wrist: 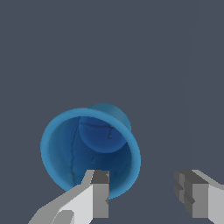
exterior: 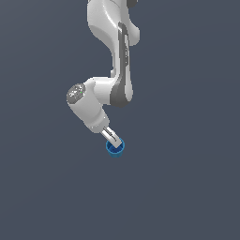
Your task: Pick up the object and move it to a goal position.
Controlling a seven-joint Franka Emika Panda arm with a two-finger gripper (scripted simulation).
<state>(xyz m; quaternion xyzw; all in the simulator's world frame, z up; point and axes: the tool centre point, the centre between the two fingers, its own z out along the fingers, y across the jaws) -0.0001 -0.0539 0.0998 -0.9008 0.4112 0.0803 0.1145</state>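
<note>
While the white arm (exterior: pixel 110 70) is bent down over the plain grey surface, the claw (wrist: pixel 142 197) is held apart — one finger (wrist: pixel 98 197) is seen over the rim of the blue cup (wrist: pixel 89 151), the other clear beside it. Whether that finger touches the rim cannot be told.

Plain dark slate-grey ground (exterior: pixel 187 187) throughout, flat and featureless, evenly lit; same grey fills the wrist view (wrist: pixel 109 52). Faint soft shading only.
</note>
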